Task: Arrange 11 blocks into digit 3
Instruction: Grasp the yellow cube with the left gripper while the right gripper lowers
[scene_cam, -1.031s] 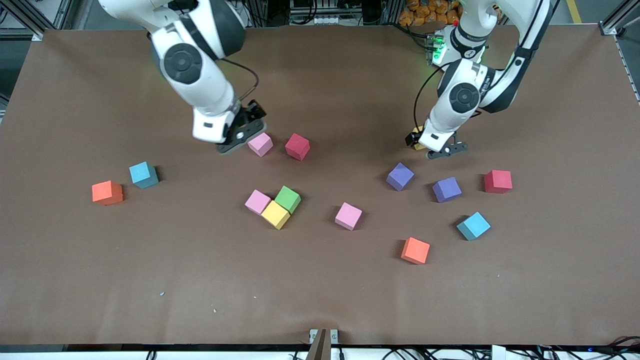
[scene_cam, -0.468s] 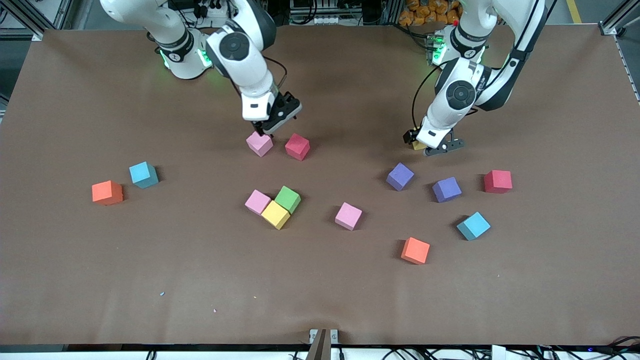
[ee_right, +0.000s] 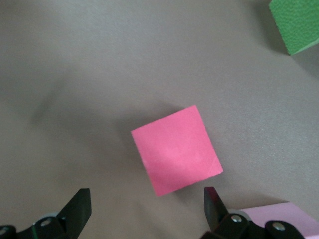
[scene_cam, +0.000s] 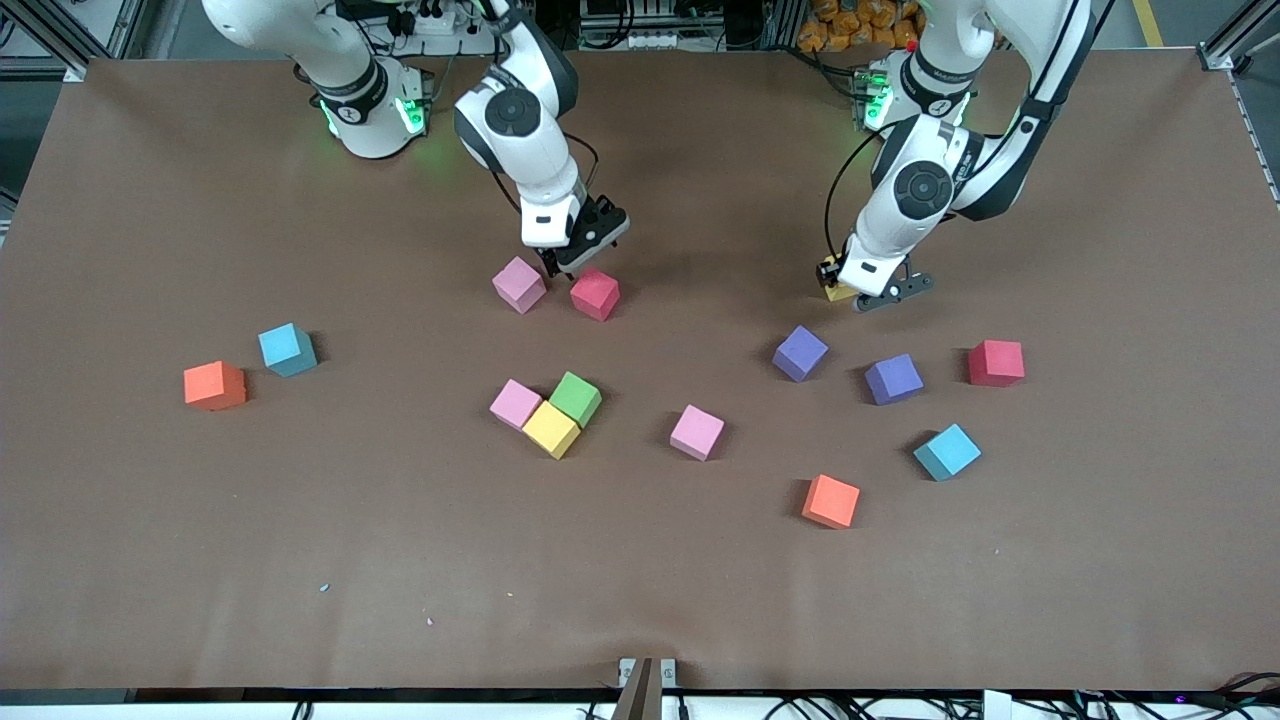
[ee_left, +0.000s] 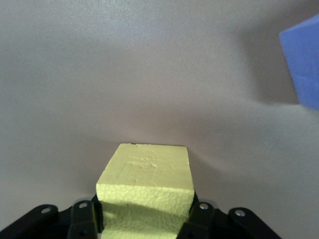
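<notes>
Gripping a yellow block point(ee_left: 147, 186) between its fingers, the left gripper point(scene_cam: 868, 290) sits low at the desk point(scene_cam: 640, 580) toward the left arm's end, with a purple block point(scene_cam: 800, 352) nearer the front camera. The right gripper point(scene_cam: 580, 255) hangs over a red block point(scene_cam: 595, 294), fingers point(ee_right: 75, 209) spread wide and holding nothing; a pink block point(scene_cam: 520, 284) lies just beside that red one. Nearer the camera, a pink point(scene_cam: 515, 403), a green point(scene_cam: 576, 398) and a second yellow block point(scene_cam: 551, 429) touch in a cluster. Other blocks lie scattered singly: pink point(scene_cam: 697, 432), orange point(scene_cam: 831, 501), light blue point(scene_cam: 946, 451), purple point(scene_cam: 893, 379), red point(scene_cam: 996, 362), plus orange point(scene_cam: 214, 385) and light blue point(scene_cam: 287, 349) toward the right arm's end.
</notes>
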Robot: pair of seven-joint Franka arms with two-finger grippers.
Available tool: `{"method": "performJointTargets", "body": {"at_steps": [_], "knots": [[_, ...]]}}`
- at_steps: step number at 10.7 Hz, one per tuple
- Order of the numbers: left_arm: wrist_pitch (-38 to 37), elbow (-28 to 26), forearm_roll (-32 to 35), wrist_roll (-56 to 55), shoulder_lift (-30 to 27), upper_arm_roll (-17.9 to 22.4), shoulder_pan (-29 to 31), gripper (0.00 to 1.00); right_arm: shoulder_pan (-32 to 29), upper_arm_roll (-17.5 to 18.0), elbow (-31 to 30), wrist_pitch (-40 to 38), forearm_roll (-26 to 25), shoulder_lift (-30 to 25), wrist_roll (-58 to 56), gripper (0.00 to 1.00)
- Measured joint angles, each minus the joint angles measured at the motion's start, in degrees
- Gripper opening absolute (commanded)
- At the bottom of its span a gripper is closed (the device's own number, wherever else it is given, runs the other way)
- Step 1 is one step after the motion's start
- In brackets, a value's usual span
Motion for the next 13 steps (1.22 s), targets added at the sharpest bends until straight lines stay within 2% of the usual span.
{"method": "performJointTargets", "body": {"at_steps": [3, 5, 6, 8, 10, 13], "knots": [[0.11, 3.77, -0.08, -12.86, 0.8, -4.57, -1.47, 0.0, -0.04, -0.4, 1.17, 0.19, -0.07, 0.64, -0.09, 1.0], [0.0, 8.42, -0.09, -22.1, 3.9, -6.98, -4.74, 0.0, 0.02, -0.34, 1.81, 1.38, -0.37, 1.77, -0.74, 1.0], [-0.77, 10.82, -0.08, -23.31, 5.7, -7.32, -6.69, 0.0, 0.02, -0.37, 2.55, 1.58, -1.08, 2.74, -1.17, 1.0], [-5.34, 15.39, 0.14, -18.85, 7.91, -7.44, -8.94, 0.0, -0.01, -0.53, 3.65, 1.73, -4.1, 3.89, -1.22, 1.0], [-9.56, 18.89, 0.15, -11.95, 8.58, -7.47, -9.39, 0.0, -0.01, -0.58, 3.85, 2.79, -4.96, 4.46, -1.23, 1.0], [-10.85, 21.68, 0.15, -5.51, 10.34, -7.48, -10.86, 0.0, -0.01, -0.78, 4.04, 4.23, -5.47, 5.8, -1.91, 1.0]]}}
